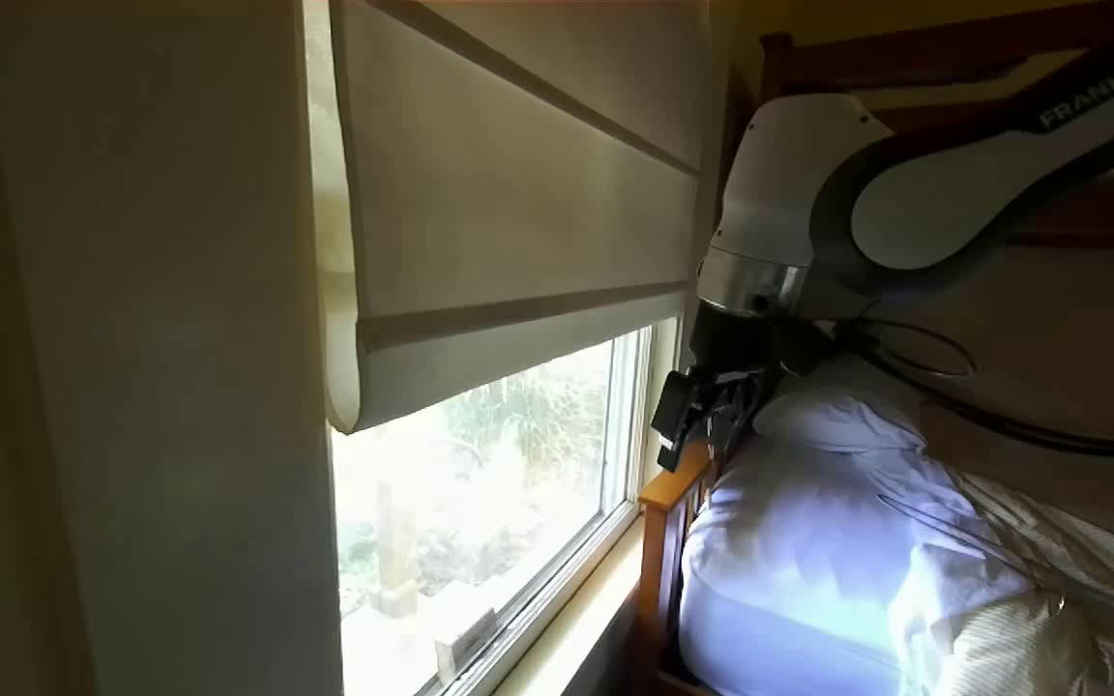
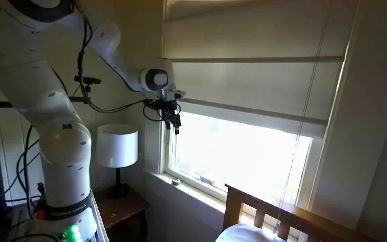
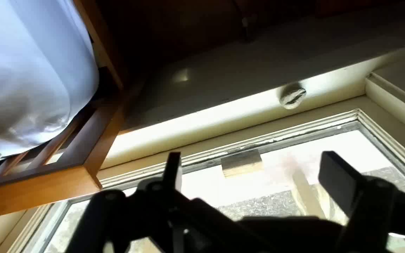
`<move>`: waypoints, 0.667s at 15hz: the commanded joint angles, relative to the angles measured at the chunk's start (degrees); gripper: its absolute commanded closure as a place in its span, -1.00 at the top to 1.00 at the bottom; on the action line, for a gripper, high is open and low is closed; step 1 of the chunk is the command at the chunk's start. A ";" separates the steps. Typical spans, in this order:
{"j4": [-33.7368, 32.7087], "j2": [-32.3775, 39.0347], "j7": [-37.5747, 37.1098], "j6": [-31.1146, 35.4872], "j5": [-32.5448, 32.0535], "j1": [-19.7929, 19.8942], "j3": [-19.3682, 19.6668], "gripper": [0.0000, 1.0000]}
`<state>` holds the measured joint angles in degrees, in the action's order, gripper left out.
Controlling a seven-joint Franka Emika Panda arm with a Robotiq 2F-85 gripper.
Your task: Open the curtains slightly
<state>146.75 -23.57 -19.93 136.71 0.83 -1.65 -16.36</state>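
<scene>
Pointing downward, my Robotiq gripper [image 3: 252, 168] has its two black fingers [image 3: 339, 179] spread wide; in the wrist view, the window [image 3: 202, 189] and a small wooden block [image 3: 241, 163] show beyond the gap. A black cable [image 2: 80, 62] runs along my white arm [image 2: 45, 87]. Close by hangs the beige fabric window shade [image 1: 518, 184], covering the upper part of the window, with horizontal folds across it and a straight bottom hem well above the sill [image 3: 195, 121]. In both exterior views my fingertips sit lower than the hem, near one end of the shade; whether any part of me touches the fabric, I cannot tell. Under the hem, bright daylight comes in, and in an exterior view I make out a grassy plant [image 1: 538, 416] outside. A thin pull cord [image 2: 314, 67] hangs before the shade near its opposite end, down to a slatted wooden bed rail [image 2: 297, 215]. White bedding [image 1: 808, 541] lies beside that rail. On the sill rests a small round object [image 3: 293, 96], too unclear to name. A table lamp [image 2: 117, 148] stands on a dark wooden nightstand [image 2: 123, 208].
</scene>
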 commanded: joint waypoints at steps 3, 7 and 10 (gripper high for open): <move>1.66 -3.11 -1.28 0.83 -2.79 0.90 2.40 1.00; 1.89 -8.09 -3.41 -0.73 -12.10 8.10 4.91 1.00; 0.18 -10.37 -3.64 -0.91 -20.67 15.12 6.86 1.00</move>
<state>146.84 -29.97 -21.88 136.52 -12.61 8.21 -10.49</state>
